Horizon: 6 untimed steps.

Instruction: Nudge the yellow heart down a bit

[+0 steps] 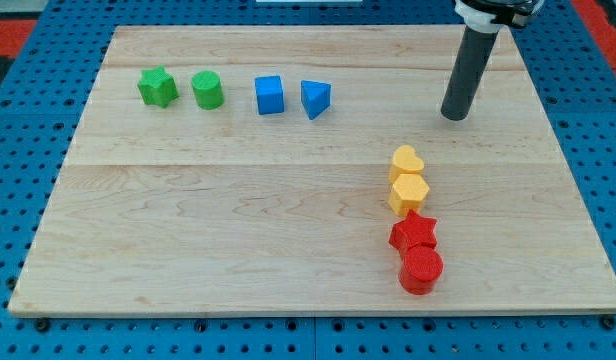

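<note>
The yellow heart (407, 160) lies right of the board's centre. It touches a yellow hexagon (409, 194) directly below it. My tip (454, 116) is on the board above and to the right of the heart, a short gap away, touching no block. The dark rod rises from the tip toward the view's top right.
A red star (414, 234) and a red cylinder (421, 269) continue the column below the hexagon. A green star (158, 87), a green cylinder (207, 90), a blue cube (270, 95) and a blue triangle (315, 98) form a row at the upper left. The wooden board (188, 220) sits on a blue pegboard.
</note>
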Each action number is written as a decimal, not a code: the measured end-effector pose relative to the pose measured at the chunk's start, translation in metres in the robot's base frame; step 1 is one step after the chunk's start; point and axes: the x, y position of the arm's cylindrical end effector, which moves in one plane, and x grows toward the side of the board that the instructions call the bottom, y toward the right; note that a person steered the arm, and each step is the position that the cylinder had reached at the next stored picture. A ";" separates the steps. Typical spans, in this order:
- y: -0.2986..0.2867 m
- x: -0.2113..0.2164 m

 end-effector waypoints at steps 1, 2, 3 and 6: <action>0.000 0.000; 0.001 0.000; -0.024 0.024; -0.265 0.030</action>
